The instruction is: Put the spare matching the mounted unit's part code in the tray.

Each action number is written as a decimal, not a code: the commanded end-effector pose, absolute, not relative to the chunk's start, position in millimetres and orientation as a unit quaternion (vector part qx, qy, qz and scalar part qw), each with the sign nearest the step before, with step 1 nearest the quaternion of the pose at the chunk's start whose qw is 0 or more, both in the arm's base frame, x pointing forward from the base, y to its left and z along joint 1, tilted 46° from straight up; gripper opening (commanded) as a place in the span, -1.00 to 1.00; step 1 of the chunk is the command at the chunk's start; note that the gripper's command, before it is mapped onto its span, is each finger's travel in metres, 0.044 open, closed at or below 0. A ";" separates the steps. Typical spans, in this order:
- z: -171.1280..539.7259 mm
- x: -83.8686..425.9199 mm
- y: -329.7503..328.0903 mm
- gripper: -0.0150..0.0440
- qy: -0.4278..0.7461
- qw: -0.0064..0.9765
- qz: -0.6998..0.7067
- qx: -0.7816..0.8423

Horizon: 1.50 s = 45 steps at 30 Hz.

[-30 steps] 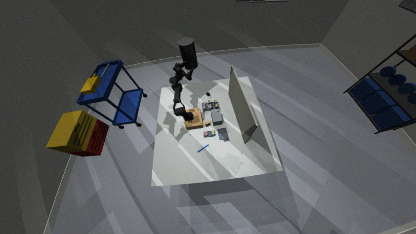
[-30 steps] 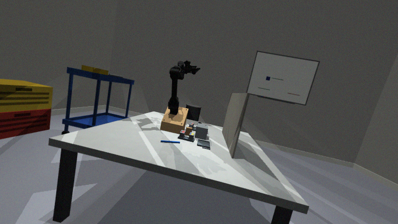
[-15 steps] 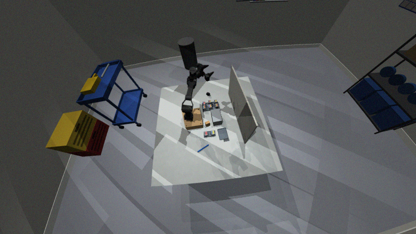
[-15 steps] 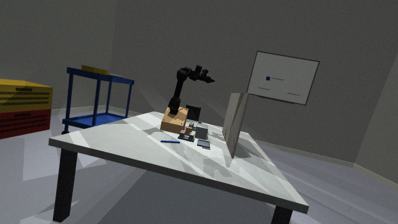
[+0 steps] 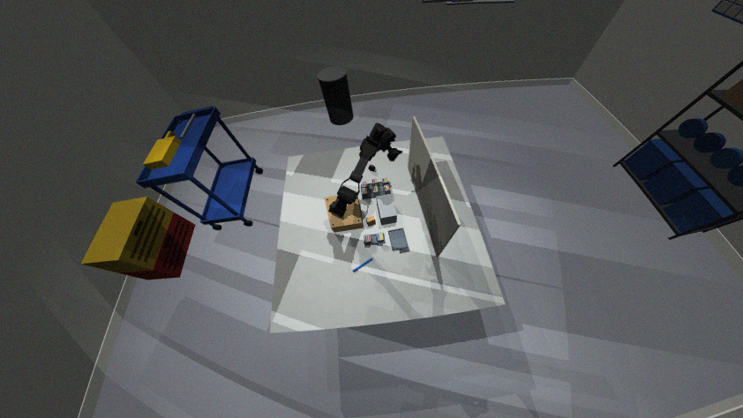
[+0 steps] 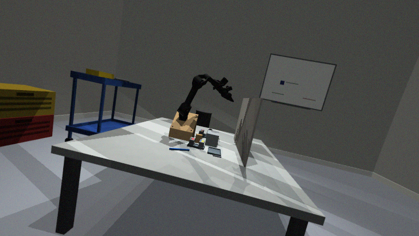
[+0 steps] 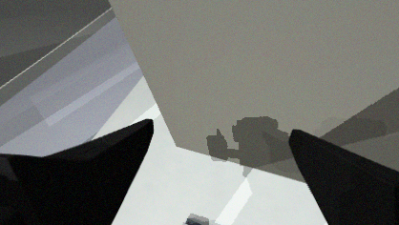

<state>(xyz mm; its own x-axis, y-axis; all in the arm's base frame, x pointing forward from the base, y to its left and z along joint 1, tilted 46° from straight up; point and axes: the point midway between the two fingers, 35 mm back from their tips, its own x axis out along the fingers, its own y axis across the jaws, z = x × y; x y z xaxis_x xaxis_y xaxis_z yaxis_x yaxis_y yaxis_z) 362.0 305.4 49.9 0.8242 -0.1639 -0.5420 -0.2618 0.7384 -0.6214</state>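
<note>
I see the spares in two groups near the middle of the table [image 5: 311, 290]: one rack [image 5: 375, 188] of coloured-topped blocks toward the far edge, and a second rack [image 5: 374, 238] nearer me, just beside the dark tray [image 5: 398, 240], which lies flat with nothing I can make out in it. Between the two racks stands the grey unit [image 5: 386, 211], with a small orange block [image 5: 371, 220] just beside it; I cannot read any code on the unit or on the spares from these views. All the spares I can see sit in their racks, apart from the tray. My gripper [image 6: 229, 95] is raised well above the table, past the far rack, with its jaws spread wide and nothing between them. In the wrist view the two dark fingers frame a tall grey panel [image 7: 267, 67], with the arm's shadow on the panel's face. That panel stands upright on the side of the parts away from the arm's wooden base [image 5: 344, 217], running toward the near edge. A blue pen [image 5: 362, 264] lies on the table nearer the front edge, apart from the racks. Off the table I see a blue cart [image 5: 199, 160], a yellow and red crate [image 5: 138, 237] and a black cylinder [image 5: 335, 94].
</note>
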 end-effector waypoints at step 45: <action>45.7 369.8 53.9 1.00 0.657 0.644 -0.243 -0.309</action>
